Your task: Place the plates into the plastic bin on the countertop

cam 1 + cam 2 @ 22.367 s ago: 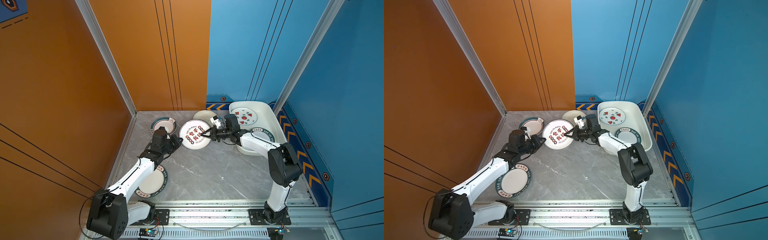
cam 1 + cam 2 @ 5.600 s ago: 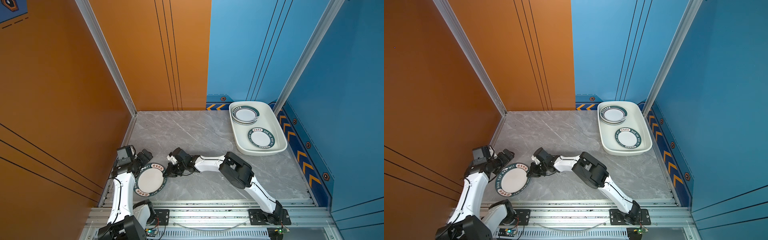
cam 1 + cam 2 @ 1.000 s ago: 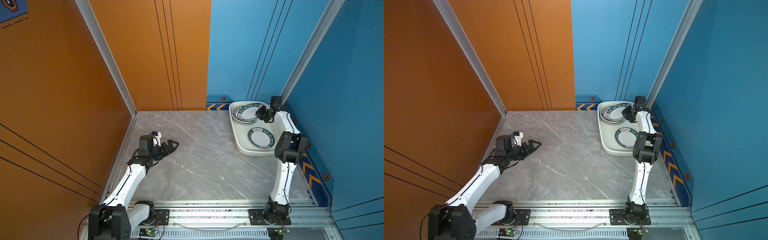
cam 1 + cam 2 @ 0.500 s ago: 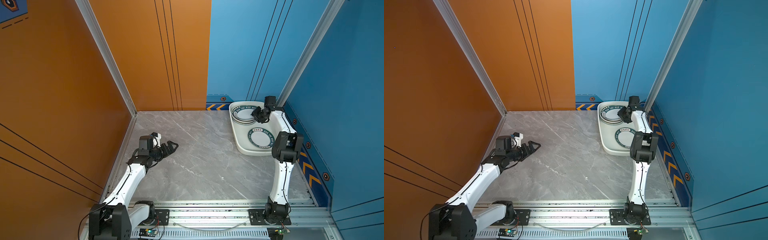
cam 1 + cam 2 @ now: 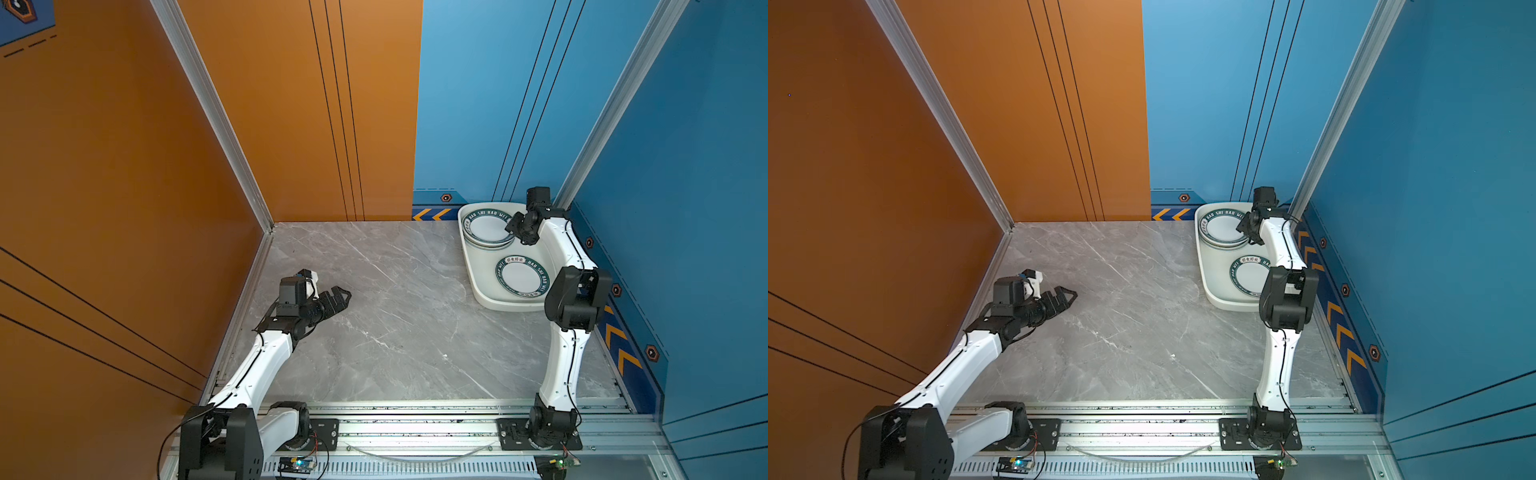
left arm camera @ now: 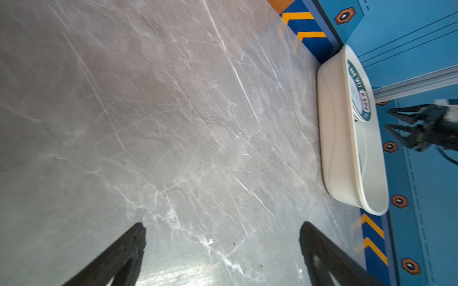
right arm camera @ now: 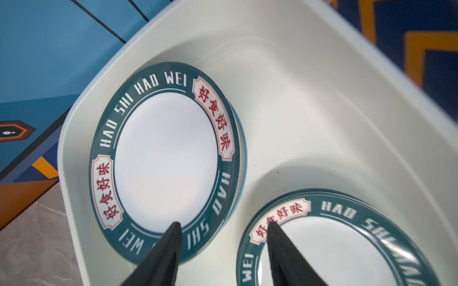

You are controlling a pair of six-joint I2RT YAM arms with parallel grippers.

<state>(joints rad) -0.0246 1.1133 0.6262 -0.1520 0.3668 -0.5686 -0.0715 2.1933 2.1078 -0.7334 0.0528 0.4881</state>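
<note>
Grey marble desk (image 5: 395,316) — right gripper (image 7: 224,224), jaws apart and empty, hovers over the far green-rimmed plate stack (image 5: 488,227) in the plastic bin (image 5: 482,270); left gripper (image 6: 221,224), spread wide, well apart.

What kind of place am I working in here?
Probably a purpose-built robot test cell dressed as a kitchen counter, not a real kitchen: a marble-patterned countertop boxed in by plain orange and blue wall panels, an aluminium rail carrying both arms, and a plastic bin holding plates.
</note>
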